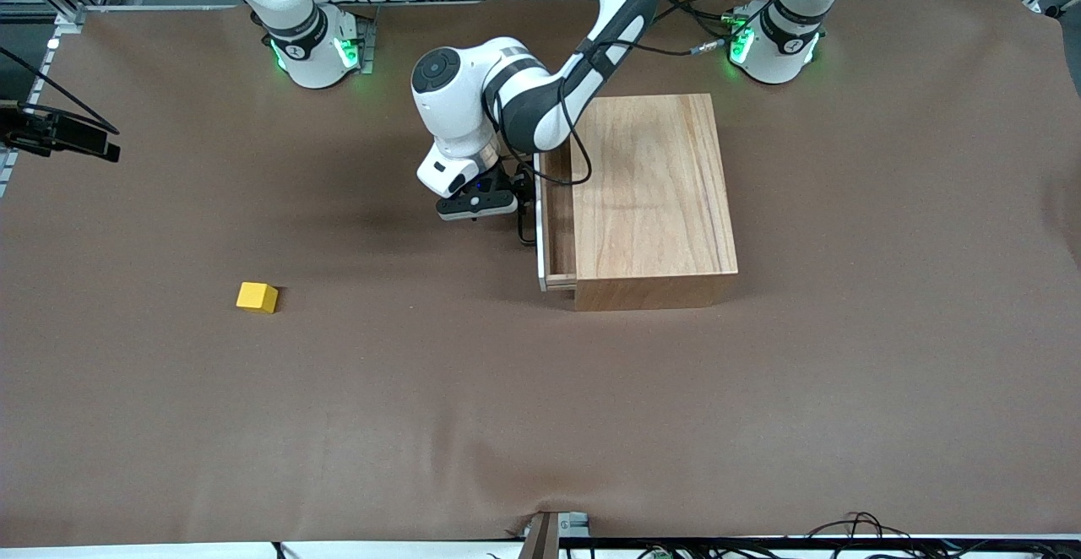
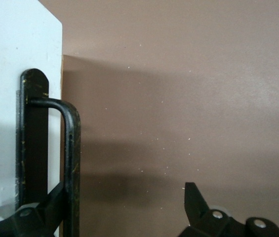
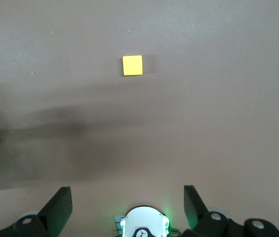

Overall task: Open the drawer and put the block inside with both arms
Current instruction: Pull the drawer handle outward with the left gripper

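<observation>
Drawer (image 1: 556, 221) sits pulled slightly out of the wooden cabinet (image 1: 650, 196), its white front panel facing the right arm's end of the counter (image 1: 540, 415). The left claw (image 2: 124, 207) is at the black loop handle (image 2: 71, 163), fingers spread wide with one finger against the bar. The yellow block (image 1: 257, 296) lies on the counter, well apart from the cabinet. The right claw (image 3: 128, 205) waits high over the counter, open and empty.

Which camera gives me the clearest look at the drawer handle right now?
The left wrist view: the handle stands at the left of the frame, a black loop on the drawer's white front, with one of the left gripper's open fingers tucked under it. The front view mostly hides it under the arm. The right wrist view misses it.
</observation>
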Controlling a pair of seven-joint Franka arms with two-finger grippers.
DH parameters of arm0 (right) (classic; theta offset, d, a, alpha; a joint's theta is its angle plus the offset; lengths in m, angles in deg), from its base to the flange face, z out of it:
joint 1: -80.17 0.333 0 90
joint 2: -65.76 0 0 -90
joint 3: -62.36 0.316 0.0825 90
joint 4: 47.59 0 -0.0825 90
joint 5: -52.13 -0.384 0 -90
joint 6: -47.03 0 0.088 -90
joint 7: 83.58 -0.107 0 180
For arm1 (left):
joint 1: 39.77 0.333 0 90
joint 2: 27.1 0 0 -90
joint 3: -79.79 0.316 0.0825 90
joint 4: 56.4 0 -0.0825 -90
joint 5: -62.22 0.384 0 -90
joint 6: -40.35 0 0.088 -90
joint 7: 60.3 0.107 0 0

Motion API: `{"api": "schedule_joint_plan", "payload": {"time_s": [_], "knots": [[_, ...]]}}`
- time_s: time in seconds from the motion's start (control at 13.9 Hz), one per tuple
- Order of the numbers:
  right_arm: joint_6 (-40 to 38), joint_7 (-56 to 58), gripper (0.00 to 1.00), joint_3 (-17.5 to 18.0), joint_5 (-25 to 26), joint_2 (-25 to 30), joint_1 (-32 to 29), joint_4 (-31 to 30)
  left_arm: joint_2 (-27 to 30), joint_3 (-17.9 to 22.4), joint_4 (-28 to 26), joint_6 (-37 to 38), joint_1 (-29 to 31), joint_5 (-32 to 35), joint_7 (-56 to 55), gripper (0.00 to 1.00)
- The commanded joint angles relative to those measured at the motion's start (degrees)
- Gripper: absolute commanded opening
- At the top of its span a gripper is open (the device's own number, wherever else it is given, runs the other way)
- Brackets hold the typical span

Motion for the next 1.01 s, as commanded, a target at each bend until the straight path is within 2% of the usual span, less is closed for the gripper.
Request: {"api": "schedule_joint_plan", "payload": {"time_s": [0.0, 0.94], "knots": [[-1.14, -0.27, 1.00, 0.76, -1.11, -0.64, -1.27, 1.74, -2.25, -0.30, 2.27, -4.66, -0.13, -1.66, -1.02, 1.00], [-0.97, -0.27, 1.00, 0.76, -1.19, -0.90, -1.19, 1.83, -2.69, -1.26, 3.51, -13.27, -0.57, -3.34, -5.33, 1.00]]}}
